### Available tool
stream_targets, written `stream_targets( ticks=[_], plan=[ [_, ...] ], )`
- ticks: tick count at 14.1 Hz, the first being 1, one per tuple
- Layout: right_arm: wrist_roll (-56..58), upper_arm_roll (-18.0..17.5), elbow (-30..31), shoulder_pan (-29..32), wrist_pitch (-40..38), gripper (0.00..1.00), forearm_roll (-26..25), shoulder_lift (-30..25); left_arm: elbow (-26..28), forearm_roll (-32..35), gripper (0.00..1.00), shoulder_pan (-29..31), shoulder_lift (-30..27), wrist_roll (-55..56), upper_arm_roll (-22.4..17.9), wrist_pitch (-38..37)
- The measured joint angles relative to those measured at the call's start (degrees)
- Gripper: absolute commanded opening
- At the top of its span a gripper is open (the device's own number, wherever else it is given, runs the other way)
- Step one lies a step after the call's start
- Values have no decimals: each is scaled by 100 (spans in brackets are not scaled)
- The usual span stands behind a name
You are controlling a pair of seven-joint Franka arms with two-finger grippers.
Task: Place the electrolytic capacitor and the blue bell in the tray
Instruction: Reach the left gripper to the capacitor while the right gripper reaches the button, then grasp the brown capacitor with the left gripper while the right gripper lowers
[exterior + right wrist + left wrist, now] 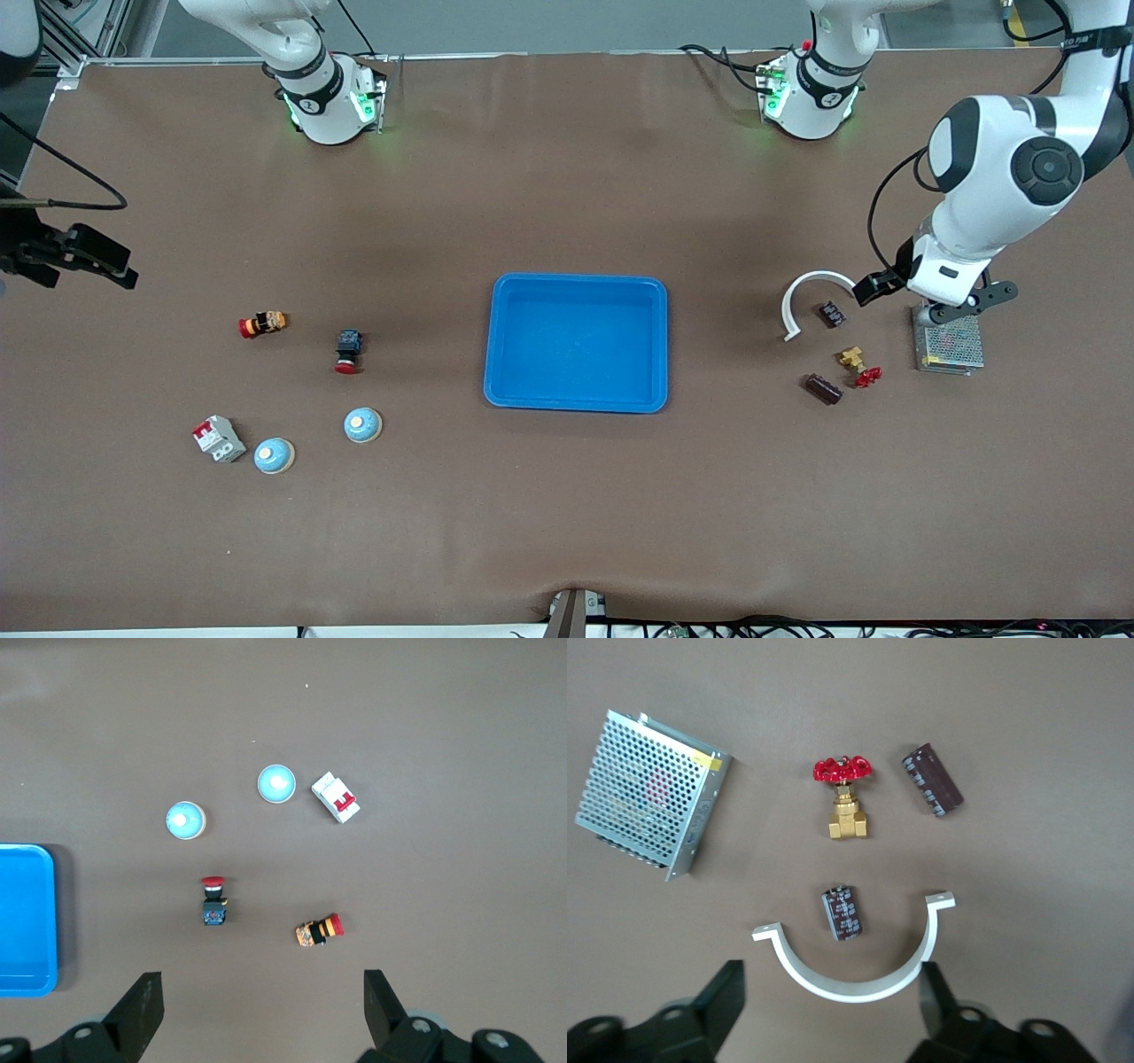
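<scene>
The blue tray [576,292] [25,920] lies mid-table with nothing in it. Two blue bells [362,425] [274,455] [185,820] [276,783] stand toward the right arm's end. Two dark cylindrical capacitors lie toward the left arm's end: a small one [831,314] [842,913] inside the arc of a white bracket [811,297] [850,979], and a longer one [822,388] [932,780] nearer the front camera. My left gripper [974,301] [831,1001] hangs open over the bracket, holding nothing. My right gripper [97,261] [263,1005] hangs open over bare table at the right arm's end.
A grey mesh box [950,344] [651,797] and a brass valve with a red handle [859,363] [846,797] lie by the capacitors. Near the bells are a white-and-red breaker [219,439] [337,797], a red push button [348,351] [213,902] and an orange-red part [263,324] [319,928].
</scene>
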State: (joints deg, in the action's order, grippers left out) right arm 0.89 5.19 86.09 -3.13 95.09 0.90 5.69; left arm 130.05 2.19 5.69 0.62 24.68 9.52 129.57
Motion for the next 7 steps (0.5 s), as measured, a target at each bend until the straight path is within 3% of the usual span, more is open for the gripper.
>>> stream_targets(
  ticks=[7],
  plan=[
    [58,7,6,0,898,100,182,905,388,0,63,165,668,439,-1,957]
  ],
)
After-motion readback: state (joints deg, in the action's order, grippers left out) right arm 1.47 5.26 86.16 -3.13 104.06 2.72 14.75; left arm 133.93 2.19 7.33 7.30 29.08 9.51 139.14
